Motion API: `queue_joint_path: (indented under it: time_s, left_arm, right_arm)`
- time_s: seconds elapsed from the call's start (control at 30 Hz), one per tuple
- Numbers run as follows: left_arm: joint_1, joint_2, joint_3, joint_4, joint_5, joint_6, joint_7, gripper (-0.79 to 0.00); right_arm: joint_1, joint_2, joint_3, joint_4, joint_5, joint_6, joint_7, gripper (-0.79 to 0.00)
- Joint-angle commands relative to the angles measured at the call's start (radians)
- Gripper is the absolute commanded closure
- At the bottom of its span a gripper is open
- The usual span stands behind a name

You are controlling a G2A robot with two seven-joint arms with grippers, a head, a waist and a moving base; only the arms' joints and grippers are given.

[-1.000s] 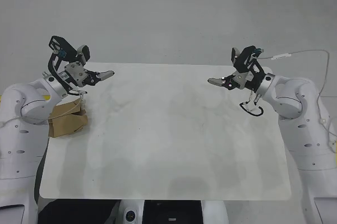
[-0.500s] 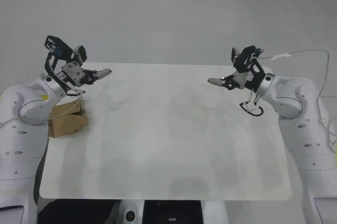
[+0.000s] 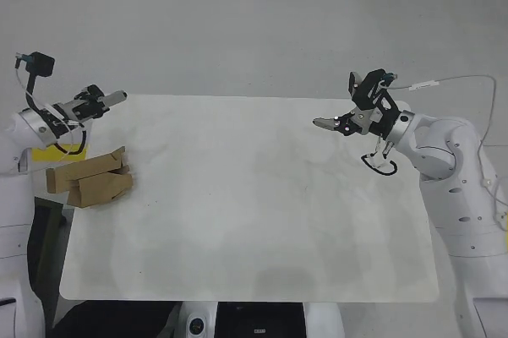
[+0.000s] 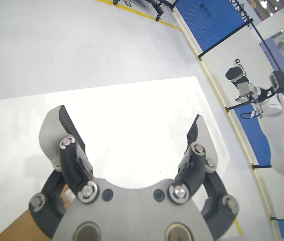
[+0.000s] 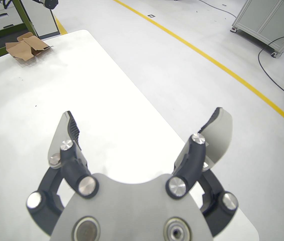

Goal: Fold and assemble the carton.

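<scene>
Left gripper (image 4: 129,114): fingers spread wide, nothing between them. In the top view I see it (image 3: 114,96) at the far left corner of the table (image 3: 254,220), tips pointing in over the white top. My left wrist view looks down past the open fingers (image 4: 66,126) onto bare tabletop (image 4: 131,96). A brown cardboard edge (image 4: 14,229) sits at the frame corner beside the gripper base.

Right gripper (image 5: 143,112): also wide open and empty. From above it (image 3: 321,122) hangs over the far right part of the table, tips aimed toward the middle. A black cable loop (image 3: 379,162) dangles under that wrist. In the right wrist view there is plain tabletop (image 5: 31,101) beneath the fingers, and the table edge runs diagonally past them.

Carton (image 3: 89,179): brown cardboard, not assembled. It lies low at the left edge of the table, nearer me than the left gripper and apart from it, with part of it sticking out past the edge. The right wrist view shows it (image 5: 25,48) far across the table, flaps splayed open. Neither gripper touches it, and the right one is well apart from it.

Farther out there is grey floor with a yellow line (image 5: 207,56) curving past the table.
</scene>
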Motion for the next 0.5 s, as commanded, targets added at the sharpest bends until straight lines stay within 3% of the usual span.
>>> queue_joint_path:
  time_s: [0.0,0.17,0.47]
  left_arm:
    - [-0.003,0.005,-0.016,0.031,-0.049,0.012,-0.018,-0.785]
    - [-0.006,0.016,-0.051,0.108,-0.123,0.067,-0.041,-0.785]
    - [0.007,0.058,-0.148,0.234,0.001,0.118,0.006,-0.785]
  right_arm:
    - [0.0,0.0,0.0,0.0,0.0,0.0,0.0,-0.785]
    - [0.0,0.0,0.0,0.0,0.0,0.0,0.0,-0.785]
    - [0.0,0.0,0.0,0.0,0.0,0.0,0.0,-0.785]
